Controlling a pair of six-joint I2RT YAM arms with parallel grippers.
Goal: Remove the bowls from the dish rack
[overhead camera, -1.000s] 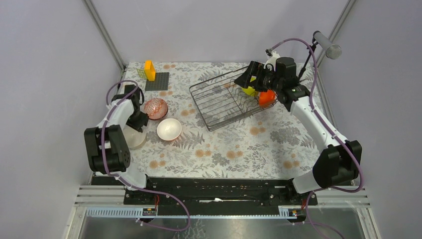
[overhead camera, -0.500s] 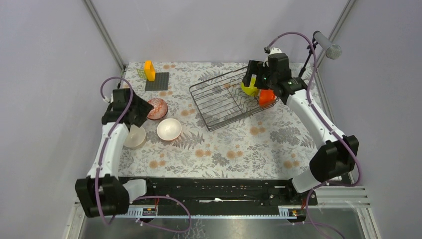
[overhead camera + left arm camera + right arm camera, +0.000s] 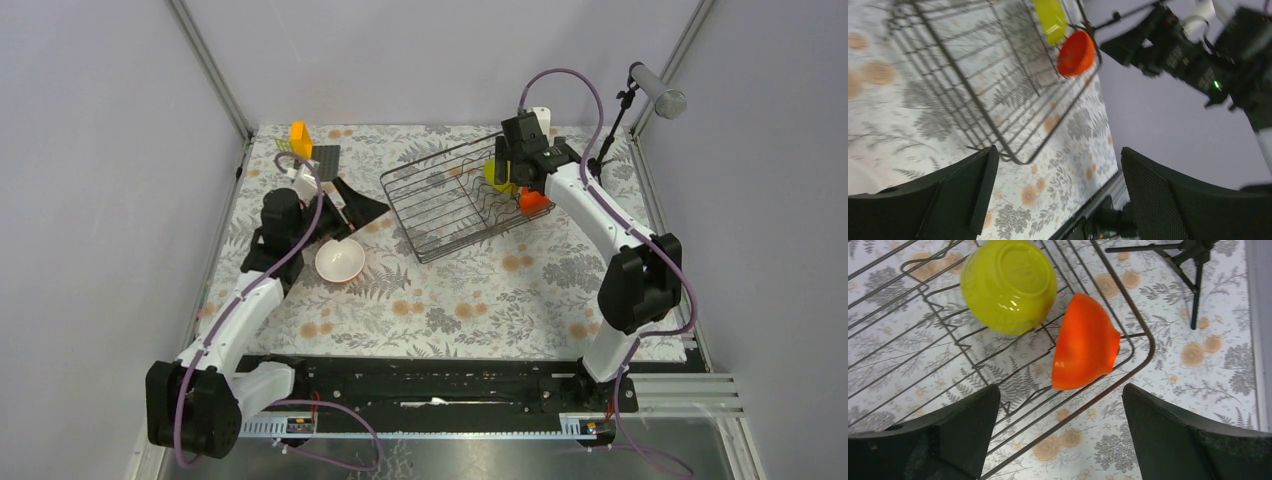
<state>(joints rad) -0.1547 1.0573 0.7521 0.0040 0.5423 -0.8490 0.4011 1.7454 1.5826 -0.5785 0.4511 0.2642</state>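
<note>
Orange bowl (image 3: pixel 1085 342), in the rack (image 3: pixel 1147 347) corner, lies mid-frame just above the spread right claw (image 3: pixel 1059 392); left claw (image 3: pixel 1057 152), also spread, is farther.

Round yellow-green bowl (image 3: pixel 1008 285): base up, inside dark wire dish rack (image 3: pixel 948 371).
Round orange bowl (image 3: pixel 1083 342): tilted on edge in rack corner.
Right claw (image 3: pixel 1060 400): wide apart, empty.
</note>
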